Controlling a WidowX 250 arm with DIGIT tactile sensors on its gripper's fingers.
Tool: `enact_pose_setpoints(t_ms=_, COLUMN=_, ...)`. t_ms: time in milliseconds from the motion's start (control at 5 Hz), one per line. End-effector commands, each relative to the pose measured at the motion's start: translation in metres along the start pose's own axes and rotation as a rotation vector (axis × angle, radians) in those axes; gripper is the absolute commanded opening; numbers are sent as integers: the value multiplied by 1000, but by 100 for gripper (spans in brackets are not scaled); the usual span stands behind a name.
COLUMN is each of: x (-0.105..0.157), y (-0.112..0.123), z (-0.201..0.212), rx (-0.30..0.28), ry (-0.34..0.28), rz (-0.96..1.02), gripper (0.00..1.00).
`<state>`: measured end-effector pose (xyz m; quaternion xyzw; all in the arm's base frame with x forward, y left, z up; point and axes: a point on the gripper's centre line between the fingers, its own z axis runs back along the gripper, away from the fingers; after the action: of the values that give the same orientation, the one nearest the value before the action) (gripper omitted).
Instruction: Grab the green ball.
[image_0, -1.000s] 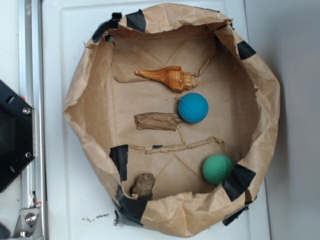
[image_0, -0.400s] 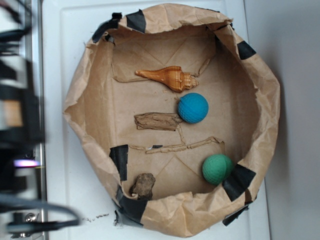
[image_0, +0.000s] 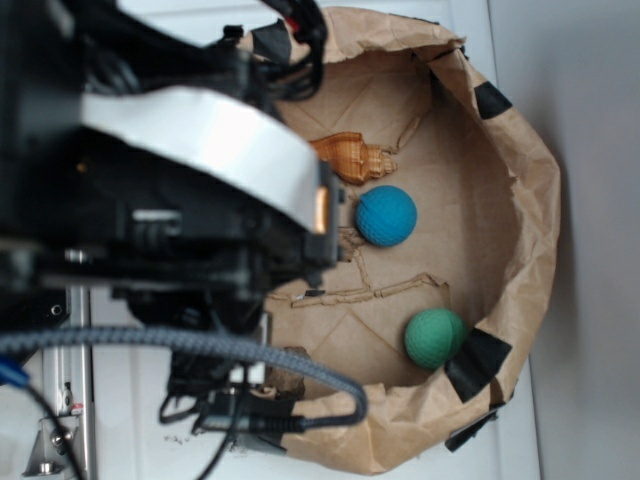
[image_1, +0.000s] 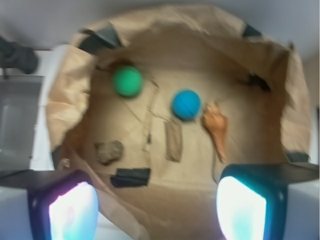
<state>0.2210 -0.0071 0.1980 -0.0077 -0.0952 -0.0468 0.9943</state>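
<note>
Arm (image_0: 150, 200): bulky black housing, curved white band across it, small orange patch beside the band's end. Grey braided cable (image_0: 200, 350) below the band. Pincer (image_1: 150, 205) fingers (image_1: 240, 207) black-framed, glowing cyan-white.

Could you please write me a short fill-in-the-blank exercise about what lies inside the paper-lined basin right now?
1. The green ball rests against a patch of black ____ on the paper wall.
2. The ball beside the seashell is ____.
3. The gripper is open, and between its fingers there is ____.

Missing words: tape; blue; nothing
</note>
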Motion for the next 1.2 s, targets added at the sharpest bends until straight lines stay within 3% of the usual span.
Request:
enact_pose_setpoints(t_ms=0, x=67, y=18, z=-30, rx=-133, ry=-135, rz=-213, gripper=100)
enact_pose_setpoints(t_ms=200, x=85, y=32, z=-44, rx=-151, ry=-162, rz=-229, gripper=100)
enact_pose_setpoints(t_ms=400, x=90, y=30, z=-61, rx=-145, ry=-190, rz=-349, gripper=100)
enact_pose_setpoints(t_ms=600, x=64, y=19, z=-64, rx=-97, ry=-213, rz=-479, gripper=100)
enact_pose_setpoints(t_ms=1000, x=49, y=24, z=-66, rx=-120, ry=-198, rz=-458, gripper=100)
